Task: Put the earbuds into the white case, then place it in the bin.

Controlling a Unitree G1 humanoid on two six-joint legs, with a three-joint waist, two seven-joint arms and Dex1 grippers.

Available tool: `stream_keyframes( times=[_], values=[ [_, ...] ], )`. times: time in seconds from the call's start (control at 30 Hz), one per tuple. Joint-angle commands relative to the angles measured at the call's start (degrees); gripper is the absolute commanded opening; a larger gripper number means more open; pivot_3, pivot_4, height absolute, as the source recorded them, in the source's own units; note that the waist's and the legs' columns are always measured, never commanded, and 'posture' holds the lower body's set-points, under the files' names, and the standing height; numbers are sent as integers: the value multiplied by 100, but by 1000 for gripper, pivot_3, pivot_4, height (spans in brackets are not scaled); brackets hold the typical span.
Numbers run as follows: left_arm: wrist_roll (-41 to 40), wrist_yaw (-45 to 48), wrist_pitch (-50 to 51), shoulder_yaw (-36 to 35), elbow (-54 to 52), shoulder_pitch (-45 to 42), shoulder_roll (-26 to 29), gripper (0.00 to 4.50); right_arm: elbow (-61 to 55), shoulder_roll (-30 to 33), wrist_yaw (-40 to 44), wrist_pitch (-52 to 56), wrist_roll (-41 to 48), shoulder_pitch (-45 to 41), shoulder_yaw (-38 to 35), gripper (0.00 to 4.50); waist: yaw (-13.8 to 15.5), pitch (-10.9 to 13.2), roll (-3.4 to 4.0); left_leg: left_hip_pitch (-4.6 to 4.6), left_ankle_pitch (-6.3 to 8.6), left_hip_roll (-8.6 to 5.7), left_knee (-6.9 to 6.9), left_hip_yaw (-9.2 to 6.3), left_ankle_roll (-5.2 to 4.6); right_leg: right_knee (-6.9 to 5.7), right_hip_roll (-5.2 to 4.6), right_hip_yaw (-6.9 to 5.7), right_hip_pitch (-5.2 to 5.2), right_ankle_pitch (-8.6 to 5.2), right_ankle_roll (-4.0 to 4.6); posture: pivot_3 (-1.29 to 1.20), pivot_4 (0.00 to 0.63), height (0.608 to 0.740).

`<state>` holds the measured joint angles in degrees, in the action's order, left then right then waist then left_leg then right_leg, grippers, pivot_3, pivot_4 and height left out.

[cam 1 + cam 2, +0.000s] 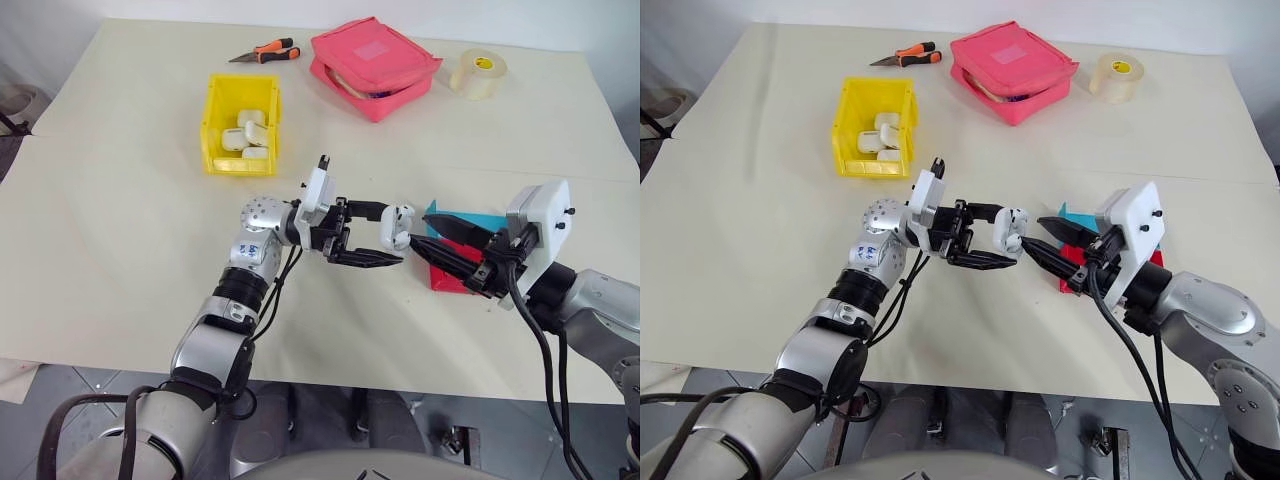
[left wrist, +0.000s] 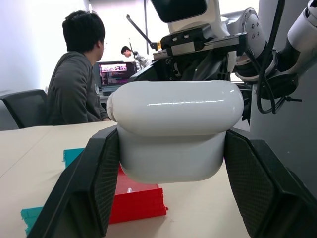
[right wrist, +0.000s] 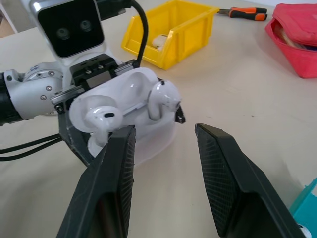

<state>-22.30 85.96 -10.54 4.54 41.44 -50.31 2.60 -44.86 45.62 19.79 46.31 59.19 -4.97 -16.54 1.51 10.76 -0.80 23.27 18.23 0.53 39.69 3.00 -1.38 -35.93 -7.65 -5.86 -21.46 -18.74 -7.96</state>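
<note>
Left gripper (image 1: pixel 368 236) clamped on case (image 1: pixel 399 226), lid open, both earbuds (image 3: pixel 161 99) seated, held above counter (image 1: pixel 120 210) mid-front. Right gripper (image 3: pixel 163 163) just beside it, jaws apart, empty. Bin (image 1: pixel 215 105) toward far left edge, small white items inside.

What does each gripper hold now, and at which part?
The left gripper holds the open white case by the two sides of its lower body, earbuds sitting in it. The right gripper is open and holds nothing.
</note>
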Motion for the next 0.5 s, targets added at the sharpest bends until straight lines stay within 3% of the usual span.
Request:
stream_keyframes(
  times=[0.03,0.5],
  values=[
    [-71,207,-59,-25,-58,-104,-71,2788,-241,100,-96,15,209,30,-207,1997,0,0,0,0,0,0,0,0,0,0,0,0,0,0,0,0,150,740],
    [-56,167,-125,-61,98,-188,-113,2788,-290,137,-465,107,333,-13,-44,1997,-1,0,0,0,0,0,0,0,0,0,0,0,0,0,0,0,150,740]
  ],
)
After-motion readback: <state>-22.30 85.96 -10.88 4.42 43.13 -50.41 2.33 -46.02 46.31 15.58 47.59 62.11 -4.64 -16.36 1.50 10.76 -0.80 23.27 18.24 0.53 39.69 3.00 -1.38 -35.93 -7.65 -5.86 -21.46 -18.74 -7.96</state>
